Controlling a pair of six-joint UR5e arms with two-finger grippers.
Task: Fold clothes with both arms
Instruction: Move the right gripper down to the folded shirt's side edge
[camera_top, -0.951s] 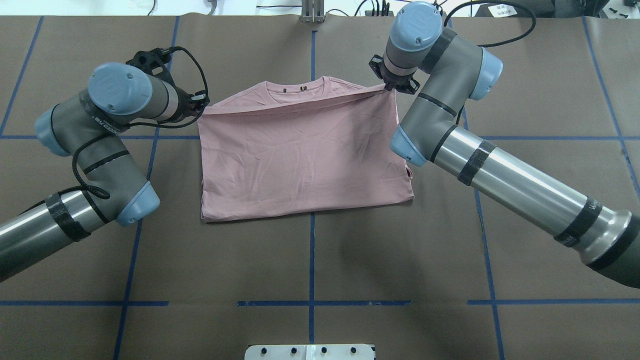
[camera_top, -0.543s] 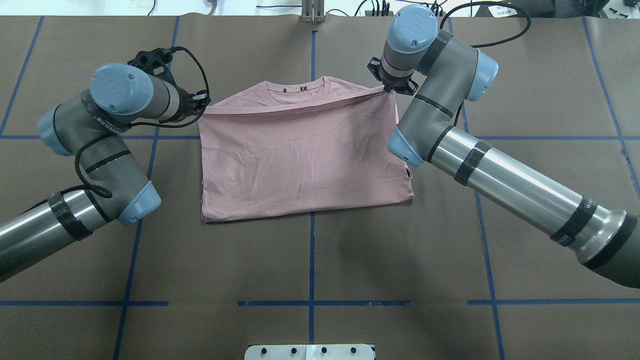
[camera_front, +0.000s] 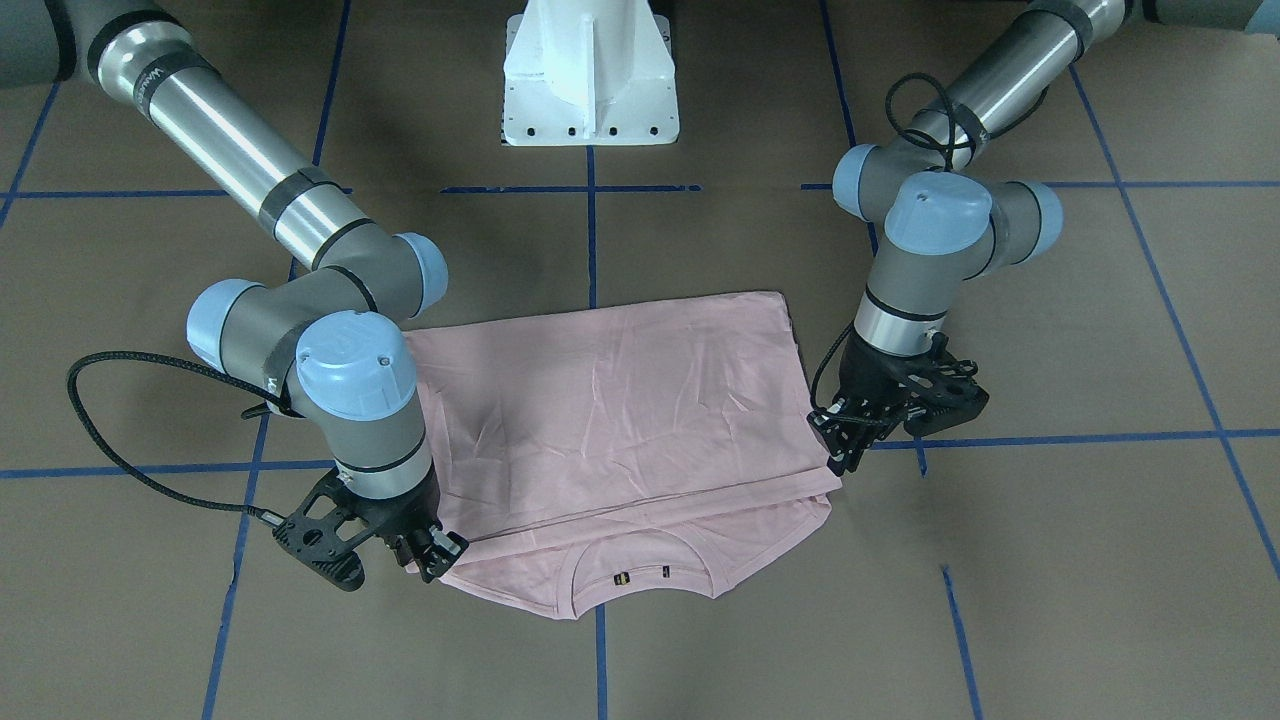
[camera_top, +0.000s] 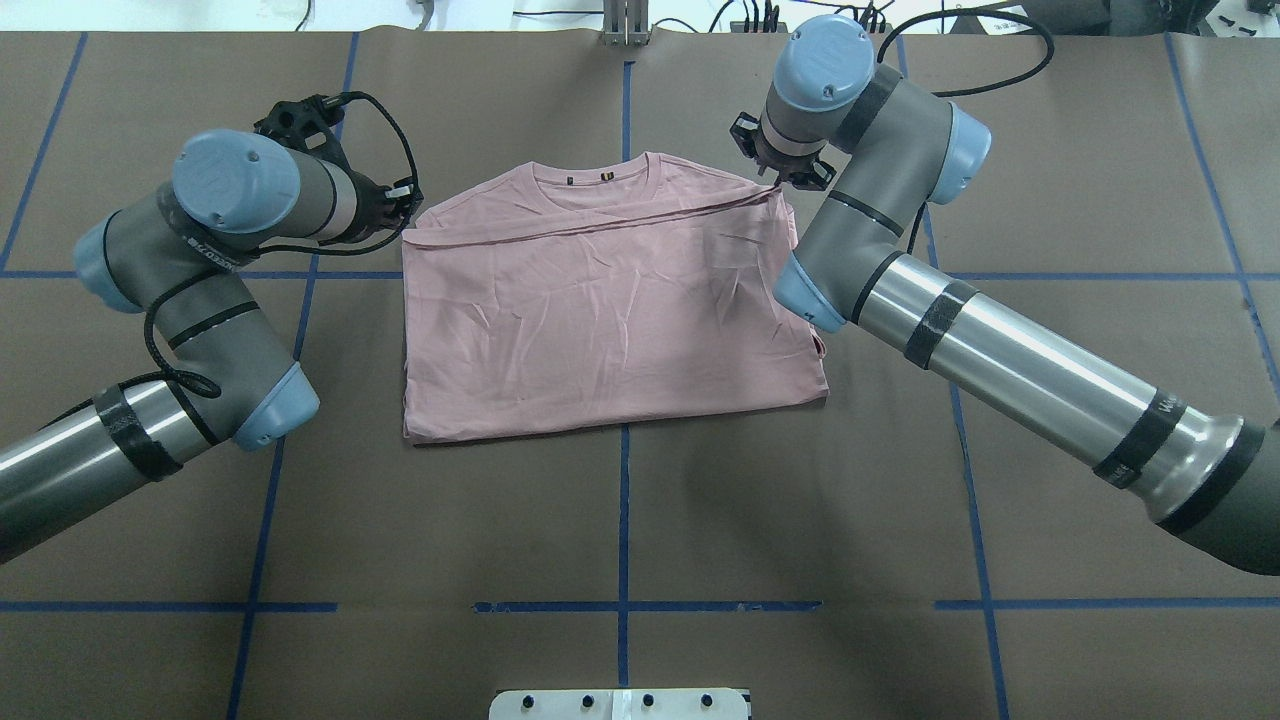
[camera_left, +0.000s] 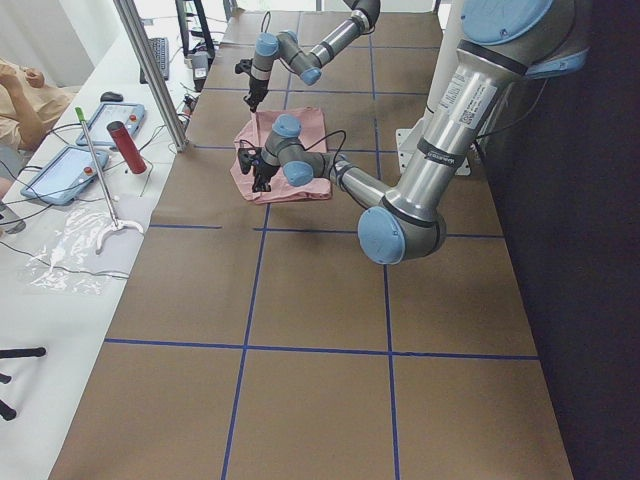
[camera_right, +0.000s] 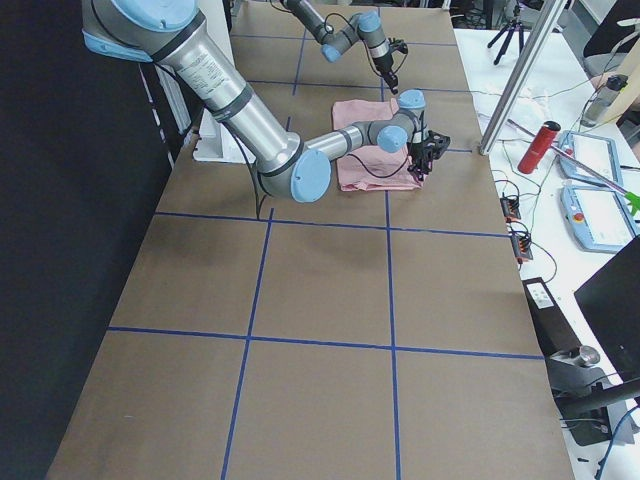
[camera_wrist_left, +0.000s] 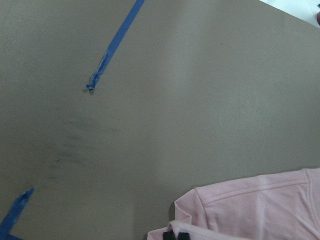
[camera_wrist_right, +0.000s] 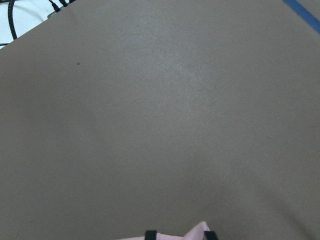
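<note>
The pale pink T-shirt (camera_top: 610, 320) lies folded on the brown table, plain back up, with its lower half brought over towards the ribbed collar (camera_top: 605, 175). The print is hidden. My left gripper (camera_top: 408, 212) is at the fold's far left corner. In the left wrist view its fingertips (camera_wrist_left: 176, 235) are close together, opening to let go of the pink cloth (camera_wrist_left: 260, 205). My right gripper (camera_top: 778, 182) is at the far right corner. In the right wrist view its fingertips (camera_wrist_right: 180, 236) stand apart with the shirt corner (camera_wrist_right: 199, 232) between them. In the front view the shirt (camera_front: 620, 420) lies between the left gripper (camera_front: 832, 455) and the right gripper (camera_front: 437, 558).
The white pedestal base (camera_front: 590, 75) stands at the near table edge. Blue tape lines (camera_top: 623, 520) grid the brown table cover. A side table with tablets and a red bottle (camera_left: 127, 146) lies beyond the far edge, behind a metal post (camera_left: 150, 70).
The carried edge of the shirt has sunk onto the lower layer and gone slack near the collar. Both grippers have dropped slightly; the right one has drawn a little away from the corner.
</note>
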